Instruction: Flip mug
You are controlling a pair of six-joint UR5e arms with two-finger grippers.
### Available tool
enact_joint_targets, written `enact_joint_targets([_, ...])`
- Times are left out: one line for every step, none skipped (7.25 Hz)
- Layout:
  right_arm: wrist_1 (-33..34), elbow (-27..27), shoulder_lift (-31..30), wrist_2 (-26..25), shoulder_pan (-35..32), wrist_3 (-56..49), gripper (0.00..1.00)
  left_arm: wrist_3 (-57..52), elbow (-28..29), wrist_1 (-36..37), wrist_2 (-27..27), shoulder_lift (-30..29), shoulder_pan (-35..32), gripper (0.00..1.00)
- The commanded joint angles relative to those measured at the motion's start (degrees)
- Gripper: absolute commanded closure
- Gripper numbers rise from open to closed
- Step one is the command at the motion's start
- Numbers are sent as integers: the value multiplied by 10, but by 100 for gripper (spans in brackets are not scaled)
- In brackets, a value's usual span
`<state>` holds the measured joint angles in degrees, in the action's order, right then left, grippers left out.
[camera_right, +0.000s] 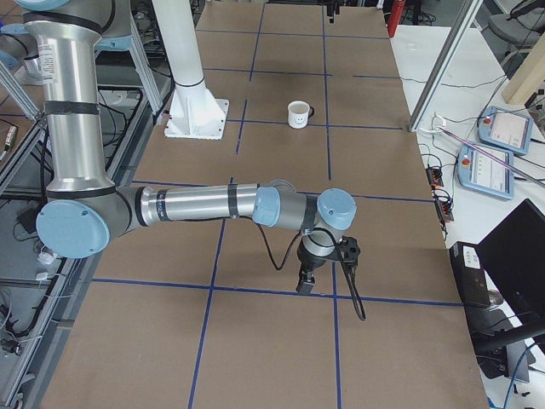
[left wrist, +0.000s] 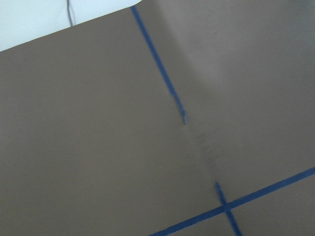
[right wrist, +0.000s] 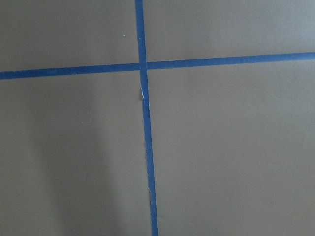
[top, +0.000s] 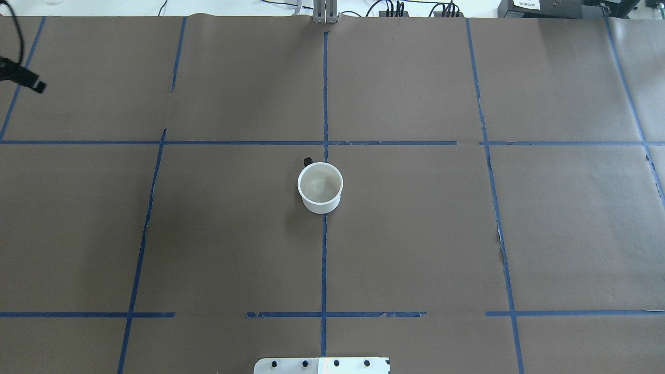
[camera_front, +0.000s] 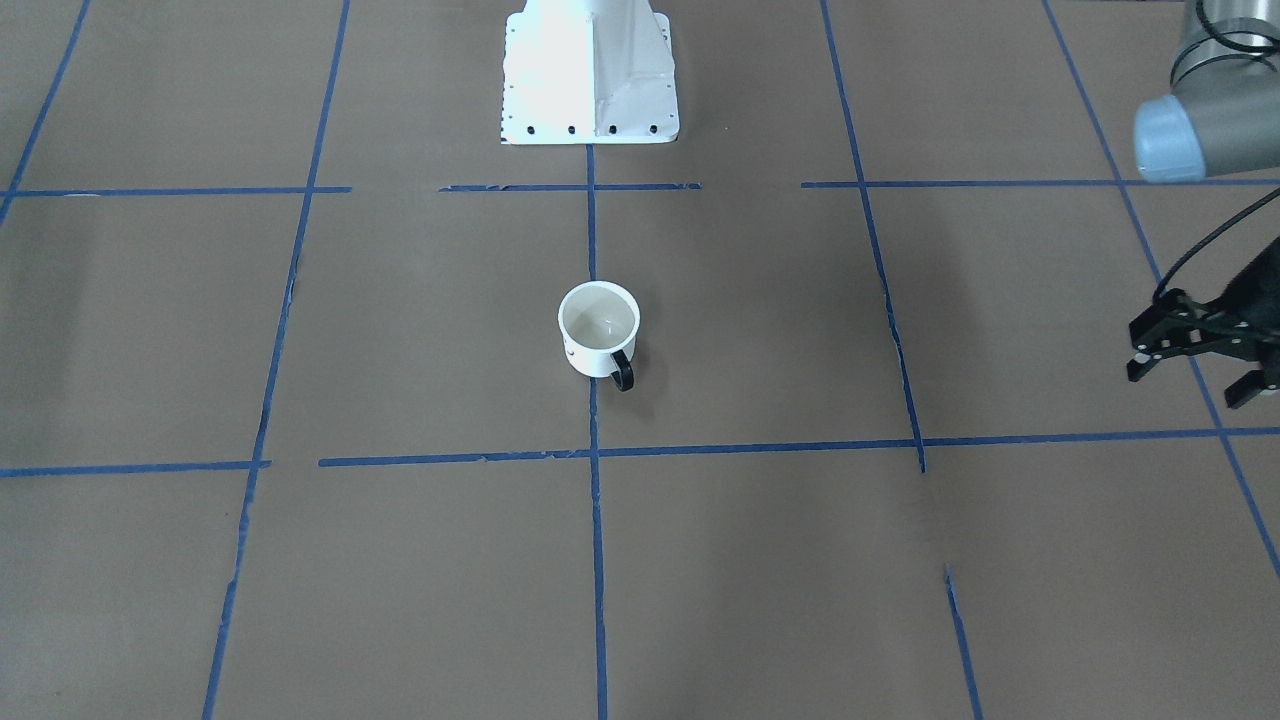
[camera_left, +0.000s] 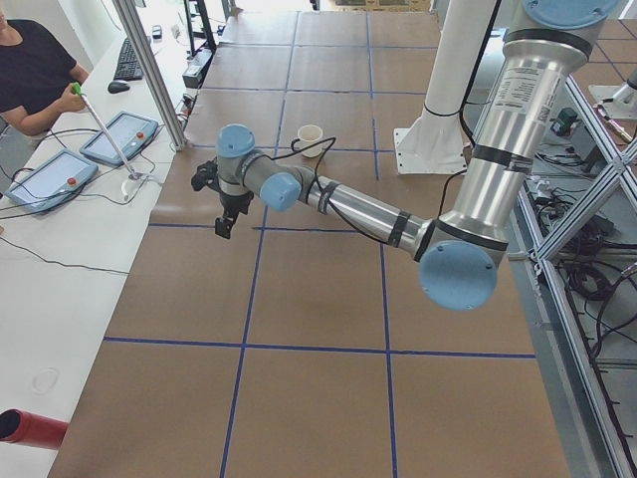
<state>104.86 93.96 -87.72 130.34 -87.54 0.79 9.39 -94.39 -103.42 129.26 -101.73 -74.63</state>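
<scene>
The mug (camera_front: 598, 330) stands upright, mouth up, at the middle of the brown table. It is white, with its black handle (camera_front: 622, 372) on the side away from the robot. It also shows in the overhead view (top: 320, 188), the left side view (camera_left: 311, 139) and the right side view (camera_right: 298, 114), where its smiley face shows. My left gripper (camera_front: 1188, 385) is open and empty, far out at the table's left side, well away from the mug. My right gripper (camera_right: 305, 283) shows only in the right side view, far from the mug; I cannot tell whether it is open or shut.
The white robot pedestal (camera_front: 590, 70) stands behind the mug. Blue tape lines (top: 324, 259) grid the table. An operator (camera_left: 30, 70) sits at a side table with teach pendants (camera_left: 119, 137). A red object (camera_left: 25, 428) lies on that side table's near end.
</scene>
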Motion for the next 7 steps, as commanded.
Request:
enact_joint_targets([0, 0, 0, 0, 0, 0, 0, -82, 17, 6, 13, 76, -75, 0])
enact_joint_targets([0, 0, 0, 0, 0, 0, 0, -82, 18, 12, 13, 99, -86, 0])
enact_joint_targets([0, 0, 0, 0, 0, 0, 0, -82, 18, 14, 15, 129, -103, 0])
enact_joint_targets([0, 0, 0, 0, 0, 0, 0, -82, 19, 24, 27, 144, -106, 0])
enact_joint_targets([0, 0, 0, 0, 0, 0, 0, -82, 18, 73, 55, 145, -119, 0])
enact_joint_targets([0, 0, 0, 0, 0, 0, 0, -82, 12, 114, 58, 144, -123, 0])
enact_joint_targets([0, 0, 0, 0, 0, 0, 0, -82, 6, 133, 58, 140, -126, 0])
